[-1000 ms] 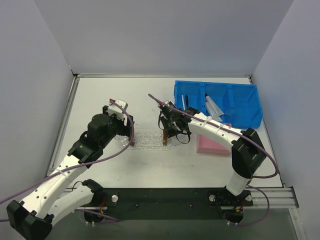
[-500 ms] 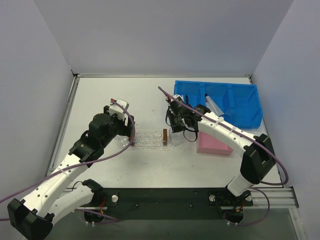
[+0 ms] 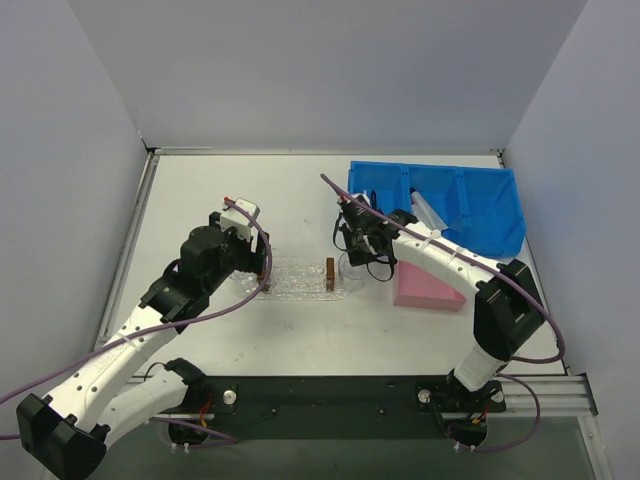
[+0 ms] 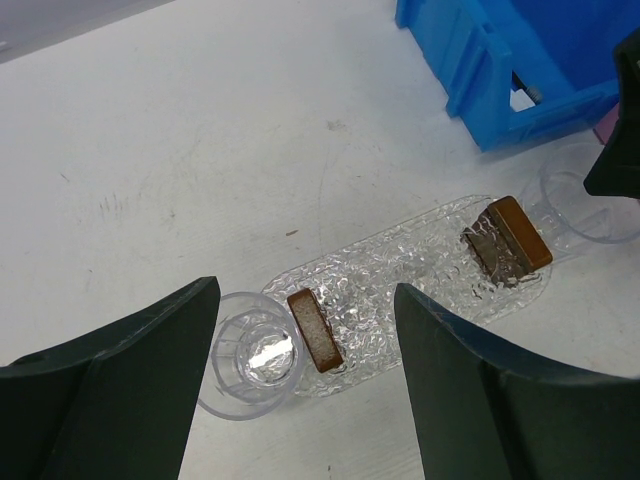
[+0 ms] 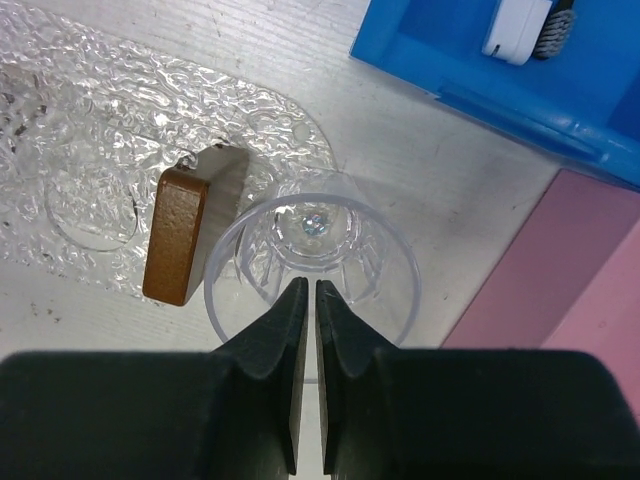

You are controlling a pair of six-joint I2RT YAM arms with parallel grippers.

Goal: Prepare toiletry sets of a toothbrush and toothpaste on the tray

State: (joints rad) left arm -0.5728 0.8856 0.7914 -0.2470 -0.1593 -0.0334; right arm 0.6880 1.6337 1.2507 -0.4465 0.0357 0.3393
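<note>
The clear textured tray [image 3: 298, 277] lies mid-table, also in the wrist views [image 4: 400, 285] [image 5: 110, 120]. No brush or tube is on it. A toothbrush [image 5: 545, 20] shows a white end with grey bristles inside the blue bin [image 3: 470, 225]. A thin dark toothbrush [image 3: 369, 205] stands in the bin's left compartment. A white toothpaste tube [image 3: 428, 213] lies in the middle one. My left gripper [image 4: 305, 290] hangs open over the tray's left end. My right gripper [image 5: 307, 285] is shut and empty above a clear cup [image 5: 312, 265] by the tray's right end.
Two brown blocks [image 4: 315, 330] [image 4: 508, 238] stand on the tray's ends. A second clear cup [image 4: 250, 355] sits at the tray's left end. A pink box [image 3: 425, 290] lies right of the tray, in front of the bin.
My right gripper drew back to the right from the brown block on the tray's right end, stopped over the clear cup, and its jaws closed. The left arm stayed still.
</note>
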